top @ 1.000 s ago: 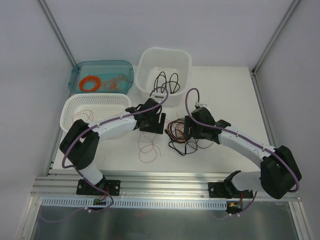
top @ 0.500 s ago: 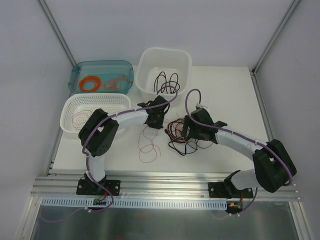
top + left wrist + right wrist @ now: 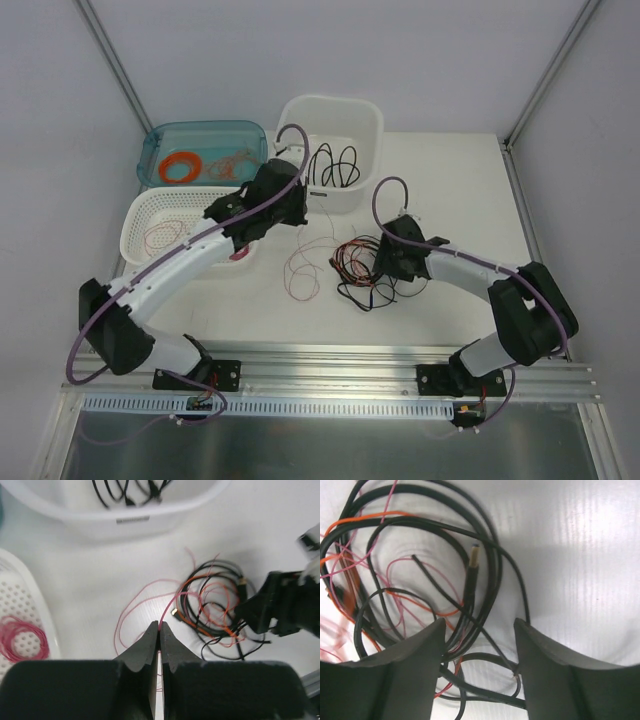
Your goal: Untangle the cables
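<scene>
At ten o'clock on the table [image 3: 450, 190] sits a teal bin [image 3: 153, 150], and a white perforated basket [image 3: 140, 212] lies at nine o'clock. The bin plays no part in this step. Just right of the basket, the left gripper [image 3: 159, 626] is clenched on a thin pink strand [image 3: 169, 609], pinching it at the very fingertips. From there the strand runs toward two o'clock in the left wrist view and disappears into the cables [image 3: 362, 268], a loose knot of black, red and orange wire just right of the table's centre. A white tub [image 3: 372, 130] of black leads stands at twelve o'clock. Over the knot's three o'clock edge, the right gripper [image 3: 479, 630] has its jaws apart, astride several black loops and clamping nothing. The main risk is probably that pulling the pink strand before the knot is pinned drags the whole bundle along or cinches it tighter. With so shallow a pinch, the strand could also slip free. If the right jaws close on pink and black together, they would lock in the very wire being drawn out. The gold-tipped plug [image 3: 474, 560] also looks likely to snag a loop.
</scene>
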